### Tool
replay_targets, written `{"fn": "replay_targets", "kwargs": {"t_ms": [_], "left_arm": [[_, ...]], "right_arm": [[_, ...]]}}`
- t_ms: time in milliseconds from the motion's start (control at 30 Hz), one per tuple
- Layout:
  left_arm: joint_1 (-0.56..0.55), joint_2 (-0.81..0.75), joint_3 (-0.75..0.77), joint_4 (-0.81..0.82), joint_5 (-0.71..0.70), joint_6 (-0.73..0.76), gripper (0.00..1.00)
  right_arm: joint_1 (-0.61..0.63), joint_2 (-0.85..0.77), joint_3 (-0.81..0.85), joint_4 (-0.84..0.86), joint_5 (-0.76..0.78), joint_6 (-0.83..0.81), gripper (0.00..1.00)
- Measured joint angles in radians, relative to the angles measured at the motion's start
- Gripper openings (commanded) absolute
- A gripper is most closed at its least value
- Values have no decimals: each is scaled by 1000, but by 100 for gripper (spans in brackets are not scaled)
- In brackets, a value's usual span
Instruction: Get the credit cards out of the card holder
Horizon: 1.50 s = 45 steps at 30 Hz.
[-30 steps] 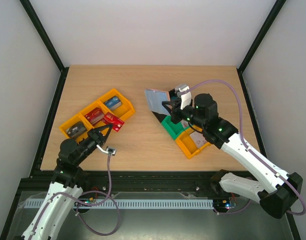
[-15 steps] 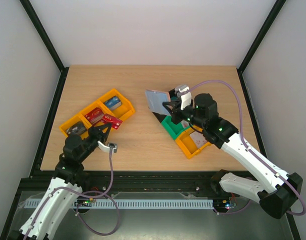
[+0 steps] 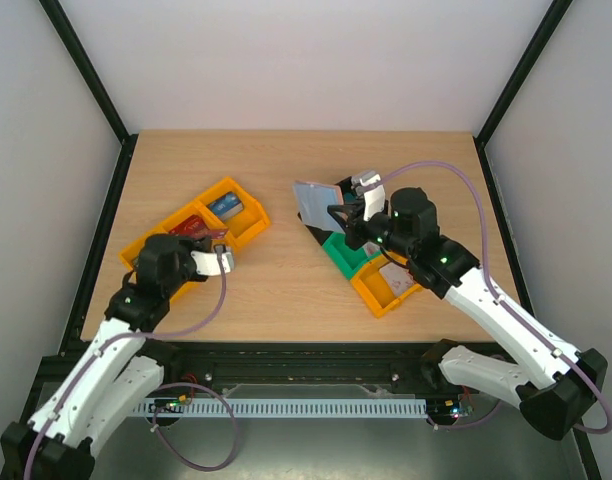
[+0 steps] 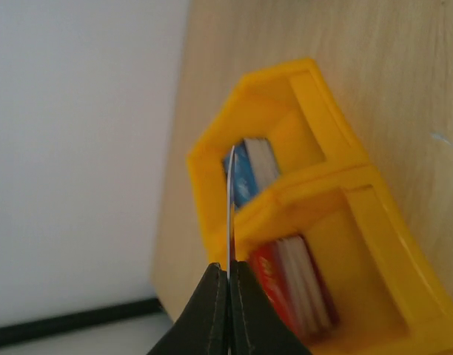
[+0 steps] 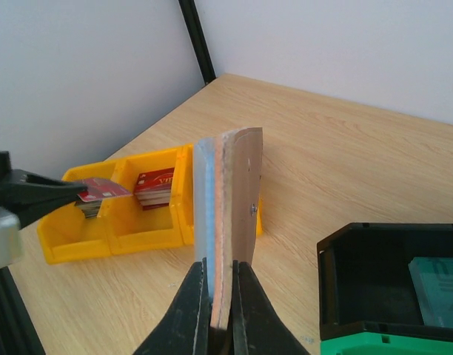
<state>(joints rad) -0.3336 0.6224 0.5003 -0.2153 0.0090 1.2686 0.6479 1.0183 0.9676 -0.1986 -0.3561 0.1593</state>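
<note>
Your right gripper (image 5: 220, 292) is pinching the card holder (image 5: 240, 192) upright by its lower edge, probably so the cards can be pulled out. Your left gripper (image 4: 229, 272) is clenching a red credit card (image 5: 102, 190) above the orange bin (image 5: 149, 225) (likely for dropping in).

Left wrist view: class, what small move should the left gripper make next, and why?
Probably lower the left gripper toward the orange bin compartment that holds the red cards. Its fingers are shut on a thin card, which hangs edge-on above the bin, not yet inside.
</note>
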Motion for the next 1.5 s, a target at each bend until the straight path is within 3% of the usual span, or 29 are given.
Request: {"fn": "replay_targets", "kwargs": {"t_ms": [267,533,833,1200,1500], "left_arm": [[0,283,130,-236,-249,-273,2],[0,477,303,-330,-375,-385,2],[27,614,389,-297,-379,-386,2],[101,678,357,-118,-372,-339,2],[133,727,349,-57,-292,-383,3]], "right_arm": [[-9,-66,-23,0,-9,-37,2],[-27,-69,-24,-29,-38,-78,2],[-28,-114,-23,-89,-49,-113,2],[-29,-133,-18,-119,-48,-130,2],[-29,-166,-12,-143,-28,-137,2]]}}
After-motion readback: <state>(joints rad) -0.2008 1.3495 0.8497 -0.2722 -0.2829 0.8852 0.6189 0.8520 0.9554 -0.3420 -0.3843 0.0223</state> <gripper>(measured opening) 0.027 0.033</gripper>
